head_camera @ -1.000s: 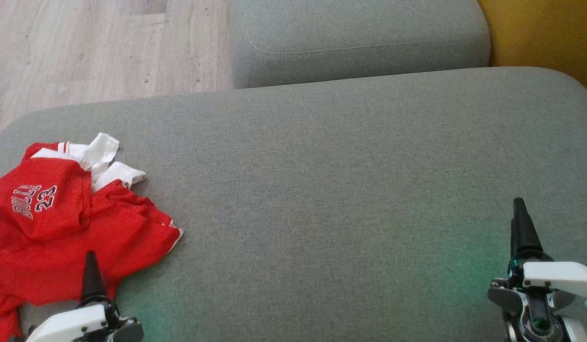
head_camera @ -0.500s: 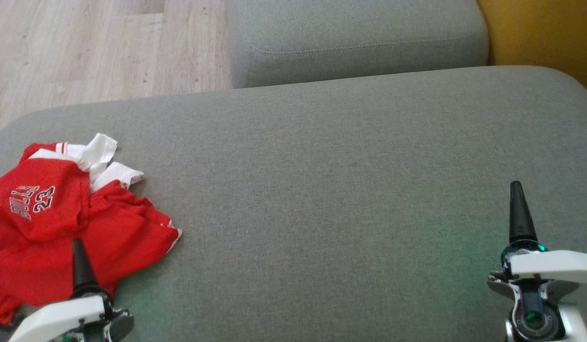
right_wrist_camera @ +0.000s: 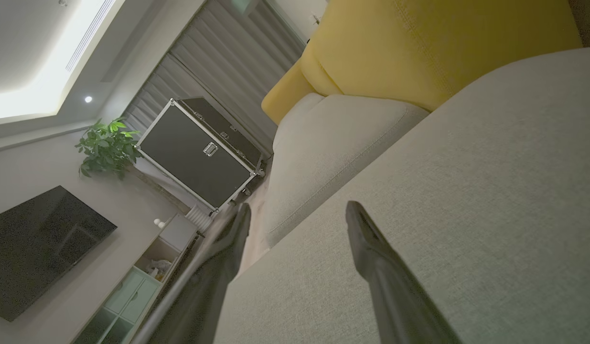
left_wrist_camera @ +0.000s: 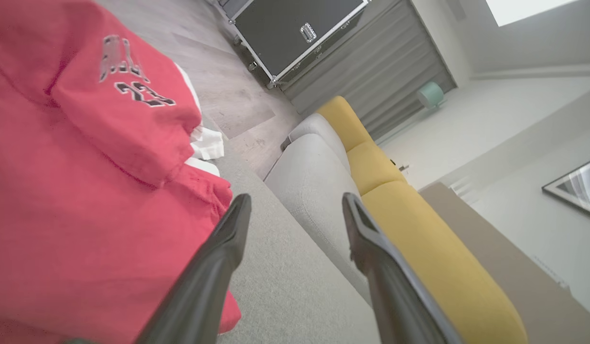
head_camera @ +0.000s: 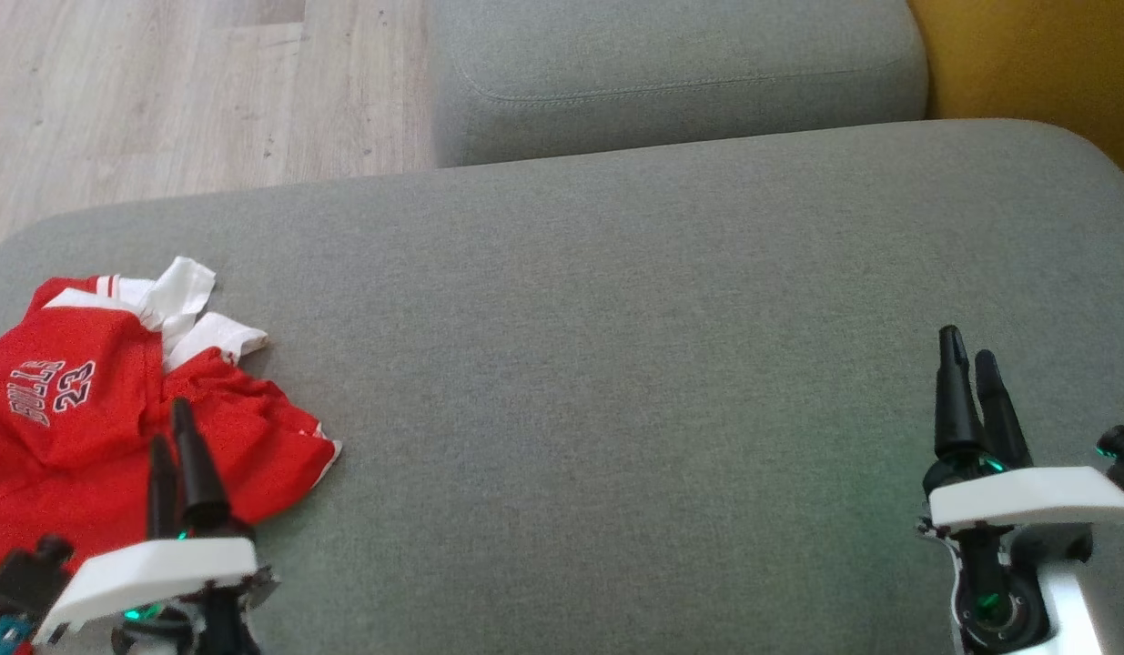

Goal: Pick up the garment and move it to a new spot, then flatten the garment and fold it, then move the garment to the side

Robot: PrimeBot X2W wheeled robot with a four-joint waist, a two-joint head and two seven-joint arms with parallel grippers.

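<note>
Garment (head_camera: 79, 428), red with white trim and crumpled, lies on the grey sofa cushion (head_camera: 616, 364), just beneath and ahead of the left pincer (head_camera: 171, 423). That pincer is released and empty, both fingers over the cloth. The right pincer (head_camera: 968, 344), also released and empty, hangs well apart from the garment.

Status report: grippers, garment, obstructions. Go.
Left gripper open, over red garment. Right gripper open, over bare grey cushion. Garment crumpled at cushion's left end, not yet lifted. No obstruction seen.
</note>
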